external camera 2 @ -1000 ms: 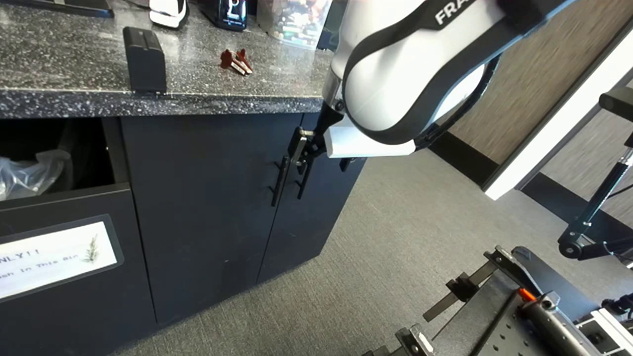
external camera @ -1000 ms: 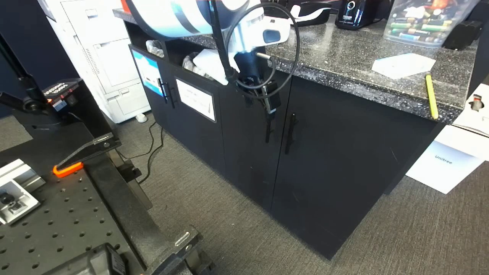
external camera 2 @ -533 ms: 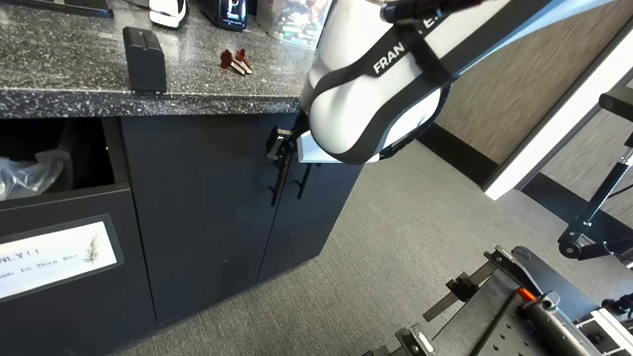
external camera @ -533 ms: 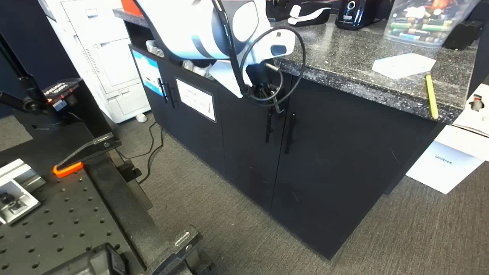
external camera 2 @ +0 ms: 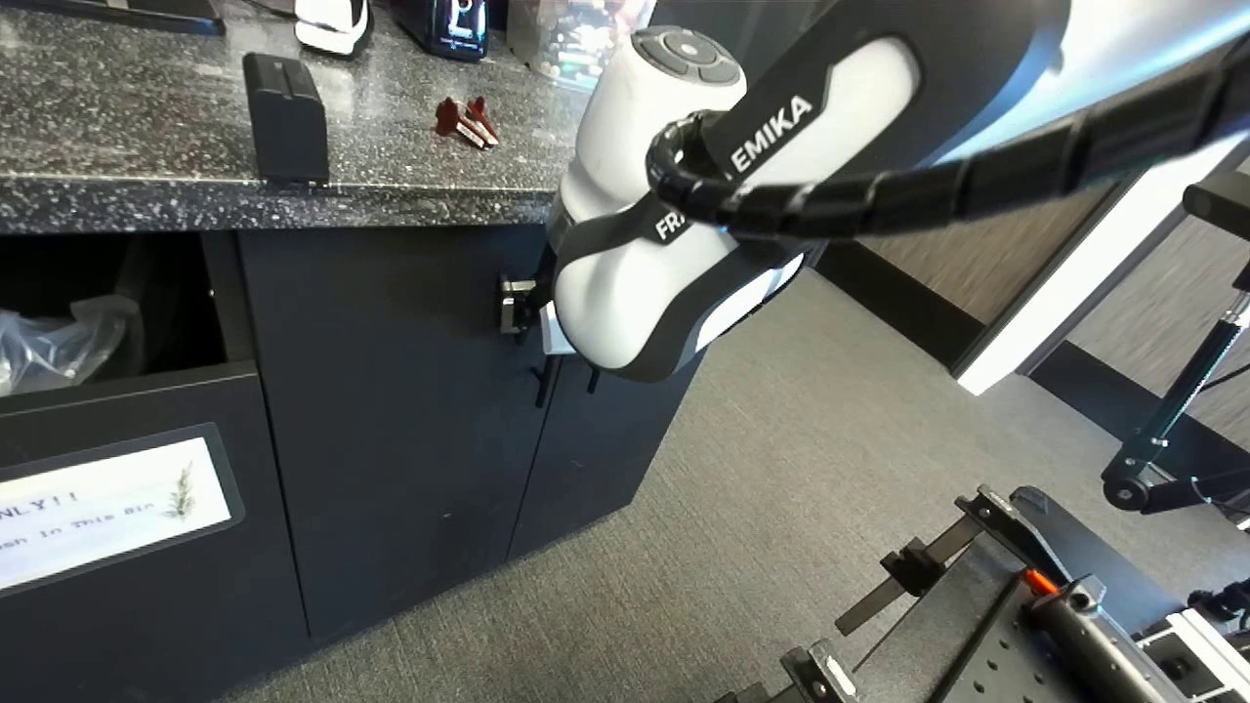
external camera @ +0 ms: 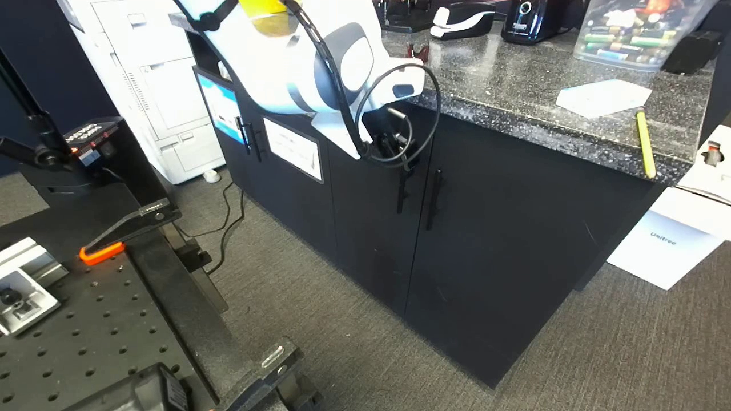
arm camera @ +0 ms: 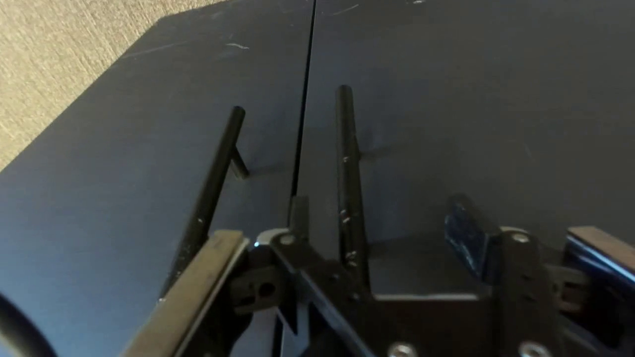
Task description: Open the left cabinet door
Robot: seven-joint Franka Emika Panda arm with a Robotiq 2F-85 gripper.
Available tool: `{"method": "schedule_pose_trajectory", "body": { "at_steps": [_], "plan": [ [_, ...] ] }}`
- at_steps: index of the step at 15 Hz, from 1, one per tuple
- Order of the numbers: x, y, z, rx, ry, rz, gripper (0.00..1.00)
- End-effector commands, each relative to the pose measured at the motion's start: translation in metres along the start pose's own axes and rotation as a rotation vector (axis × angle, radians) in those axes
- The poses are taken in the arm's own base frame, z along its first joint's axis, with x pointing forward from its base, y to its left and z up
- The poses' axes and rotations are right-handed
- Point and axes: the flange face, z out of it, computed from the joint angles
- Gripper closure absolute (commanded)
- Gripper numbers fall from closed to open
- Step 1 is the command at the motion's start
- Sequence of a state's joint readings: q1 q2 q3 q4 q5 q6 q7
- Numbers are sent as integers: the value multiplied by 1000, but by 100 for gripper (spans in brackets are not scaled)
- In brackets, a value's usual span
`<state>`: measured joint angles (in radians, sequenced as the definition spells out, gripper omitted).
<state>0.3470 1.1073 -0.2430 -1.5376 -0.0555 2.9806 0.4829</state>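
The left cabinet door [external camera: 371, 240] is a tall dark panel, shut and flush with its twin; it also shows in an exterior view [external camera 2: 391, 420] and on the right of the upside-down wrist view [arm camera: 496, 99]. Its black bar handle [arm camera: 348, 163] stands by the seam; its lower part shows in both exterior views [external camera: 401, 197] [external camera 2: 547, 384]. My gripper [arm camera: 382, 218] is open, its fingers on either side of this handle, which lies nearer the left finger in the wrist view. Contact cannot be told. In an exterior view the arm partly hides the gripper [external camera 2: 518, 306].
The twin door [external camera: 497, 245] has its handle [arm camera: 208, 198] close beside the gripper's outer side. The speckled countertop [external camera: 514, 91] overhangs above. A drawer front with a white label [external camera 2: 117, 508] is beside the door. A perforated black table [external camera: 85, 319] stands opposite.
The arm has come lower, and the gripper has moved left and down in an exterior view, from beside the two handles to the left door's handle. The door has not moved.
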Motion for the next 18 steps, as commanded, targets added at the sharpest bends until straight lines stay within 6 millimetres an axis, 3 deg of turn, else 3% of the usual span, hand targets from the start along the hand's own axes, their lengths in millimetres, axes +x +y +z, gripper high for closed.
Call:
{"method": "schedule_pose_trajectory", "body": {
  "at_steps": [1,6,7,11,13,16,18],
  "plan": [
    [7,-3,5,-38,117,-28,61],
    [-10,-10,8,-41,124,-21,97],
    [-17,-11,7,-36,113,-14,99],
    [-44,-17,-3,-26,49,-9,96],
    [-64,-33,-18,34,-29,-34,96],
    [-71,-37,-49,83,-72,-64,96],
    [-75,-36,-59,109,-114,-28,96]
  ]
}}
